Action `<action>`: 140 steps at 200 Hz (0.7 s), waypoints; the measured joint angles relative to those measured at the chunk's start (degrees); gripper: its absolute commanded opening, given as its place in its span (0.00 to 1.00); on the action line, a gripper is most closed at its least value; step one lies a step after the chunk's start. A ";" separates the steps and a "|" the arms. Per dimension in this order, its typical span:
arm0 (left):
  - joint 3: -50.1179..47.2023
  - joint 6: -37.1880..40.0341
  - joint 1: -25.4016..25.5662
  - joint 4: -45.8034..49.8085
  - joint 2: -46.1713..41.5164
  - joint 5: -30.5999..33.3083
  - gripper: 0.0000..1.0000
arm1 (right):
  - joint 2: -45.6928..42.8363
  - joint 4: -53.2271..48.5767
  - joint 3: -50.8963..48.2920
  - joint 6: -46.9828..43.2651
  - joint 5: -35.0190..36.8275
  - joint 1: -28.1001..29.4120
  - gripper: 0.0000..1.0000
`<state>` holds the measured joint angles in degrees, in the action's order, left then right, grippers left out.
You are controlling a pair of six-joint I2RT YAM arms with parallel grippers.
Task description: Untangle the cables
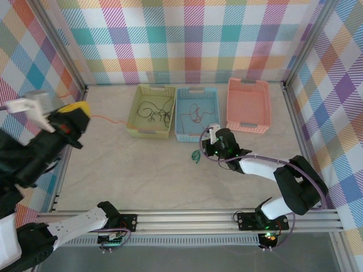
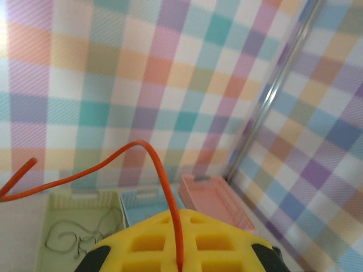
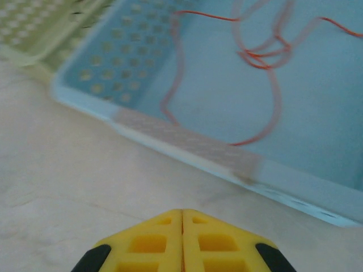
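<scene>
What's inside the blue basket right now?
Looped orange-red cables lie on the blue basket's floor. From above, the right arm covers its near right corner, hiding anything there.

I look down from behind in the top view. The blue basket (image 1: pixel 197 113) sits far to the right of the left pincer (image 2: pixel 178 243) and just beyond the right pincer (image 3: pixel 182 238).

black cable (image 1: pixel 154 110): loose coil in green basket (image 1: pixel 148 133) | orange-red cable (image 1: pixel 193 113): looped in blue basket (image 1: pixel 190 137) | second orange-red cable (image 1: pixel 108 119): stretched left of baskets | green cable (image 1: pixel 195 157): bunched on table (image 1: pixel 142 175)

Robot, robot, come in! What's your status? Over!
Left gripper shut on orange cable, raised. Right gripper shut, low before blue basket. Green cable loose on table. Nothing blocking.
</scene>
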<state>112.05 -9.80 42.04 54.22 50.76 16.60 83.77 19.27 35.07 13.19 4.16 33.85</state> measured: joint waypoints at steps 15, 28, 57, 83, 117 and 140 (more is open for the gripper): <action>2.93 0.70 0.00 0.13 -0.98 1.22 0.00 | 0.04 -1.18 0.09 1.44 1.90 -0.83 0.09; 4.20 1.01 0.00 0.26 -1.55 1.99 0.00 | 0.09 -2.19 0.24 2.51 3.06 -0.83 0.09; 4.44 1.75 0.00 1.07 -1.84 2.89 0.00 | 0.28 -4.15 0.96 4.26 4.90 -0.90 0.09; 4.44 2.08 0.00 1.42 -1.75 3.82 0.00 | 0.70 -5.11 1.27 5.73 5.99 -1.29 0.09; 5.14 2.99 0.00 1.25 -1.75 5.31 0.00 | 0.83 -6.19 1.27 7.39 7.48 -2.03 0.16; 5.33 3.48 0.00 1.16 -1.77 6.36 0.00 | 0.83 -6.67 1.27 7.85 8.04 -2.34 0.19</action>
<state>117.38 -6.33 42.04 55.37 48.99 22.96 84.60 12.60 36.34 21.04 12.21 31.51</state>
